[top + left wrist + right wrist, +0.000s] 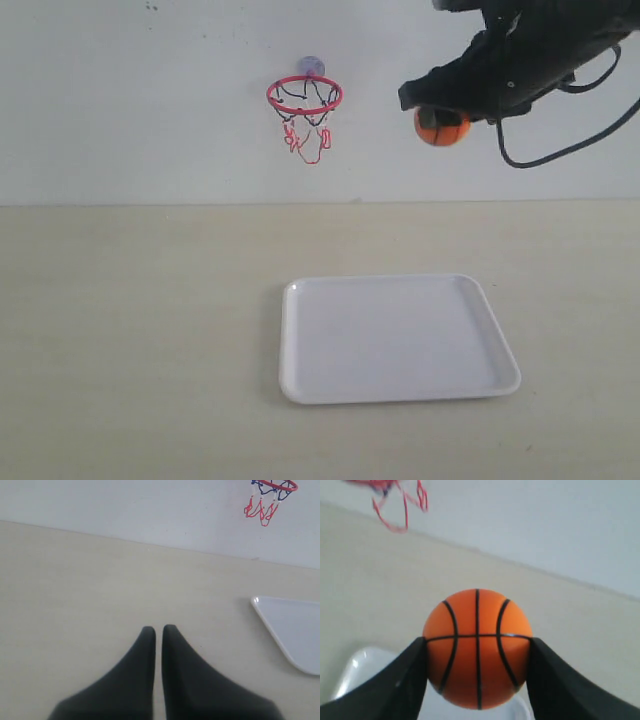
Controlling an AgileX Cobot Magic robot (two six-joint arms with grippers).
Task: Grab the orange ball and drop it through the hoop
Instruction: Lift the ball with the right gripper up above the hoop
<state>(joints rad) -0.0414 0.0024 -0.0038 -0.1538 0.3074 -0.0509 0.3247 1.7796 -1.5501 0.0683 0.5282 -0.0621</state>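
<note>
The small glossy orange mini basketball with black seam lines [477, 647] is clamped between the two black jaws of the right gripper [440, 112]. It hangs in the air to the right of the miniature basketball hoop with a thin red ring and black-and-red net [304, 96], about level with the net and well apart from it. Seen from outside, the gripper covers the ball's top, and the arm is cut off at the picture's edge. The hoop's bluish suction cup [311, 66] shows only partly behind the ring. The right wrist view catches only blurred red net strands.

The left gripper [158, 630] has its jaws pressed nearly together, holding nothing, low over the pale table [140, 330] and far from the hoop.

Only plain white wall [120, 100] lies between ball and ring. A white rounded-square tray [400, 395] lies flat on the table below the hoop, a little to the right.
</note>
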